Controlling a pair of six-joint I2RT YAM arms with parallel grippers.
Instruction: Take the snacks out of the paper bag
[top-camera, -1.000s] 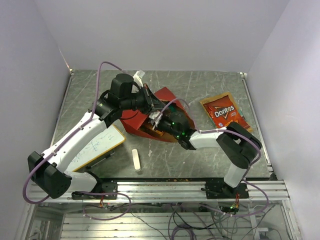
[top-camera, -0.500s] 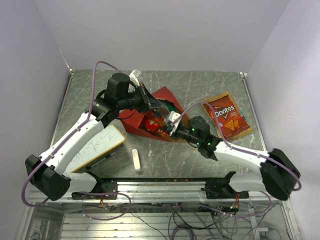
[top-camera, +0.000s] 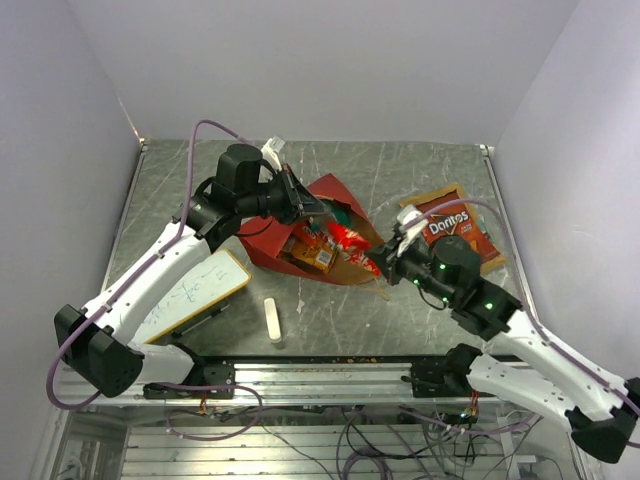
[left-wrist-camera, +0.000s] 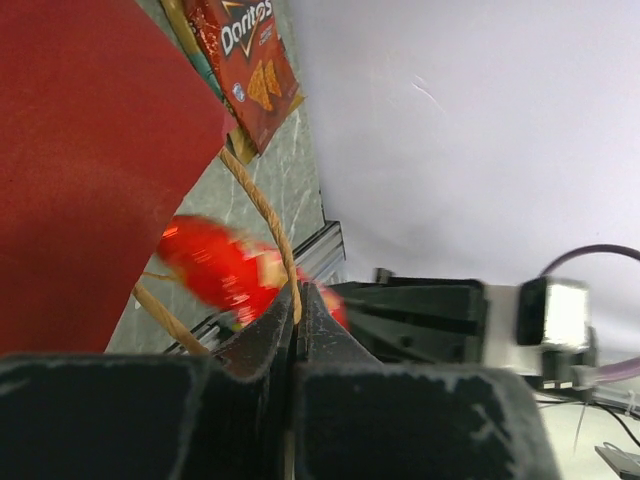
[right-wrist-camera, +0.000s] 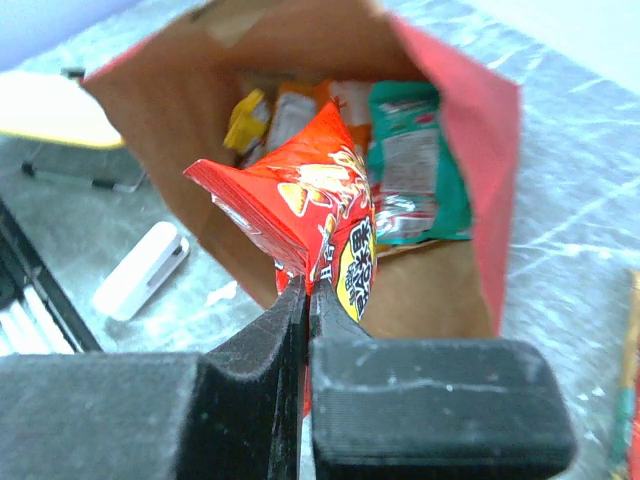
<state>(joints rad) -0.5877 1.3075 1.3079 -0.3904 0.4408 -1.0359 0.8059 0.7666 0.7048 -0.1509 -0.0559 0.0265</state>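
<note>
Grey mottled tabletop (top-camera: 400, 170) is seen beneath the paper bag (top-camera: 265, 250), which is laid on its side with its mouth turned toward the right arm. A tan handle (left-wrist-camera: 262, 215) of the bag is pinched between the closed jaws of the left gripper (top-camera: 303, 205). At the bag's mouth, a red snack packet (right-wrist-camera: 305, 205) is clamped in the pressed-together jaws of the right gripper (right-wrist-camera: 305, 285). A teal packet (right-wrist-camera: 415, 160), a yellow packet (right-wrist-camera: 245, 120) and an orange packet (right-wrist-camera: 295, 110) are seen inside the bag. A Doritos packet (top-camera: 455, 232) is laid flat to the right of the bag, apart from it.
</note>
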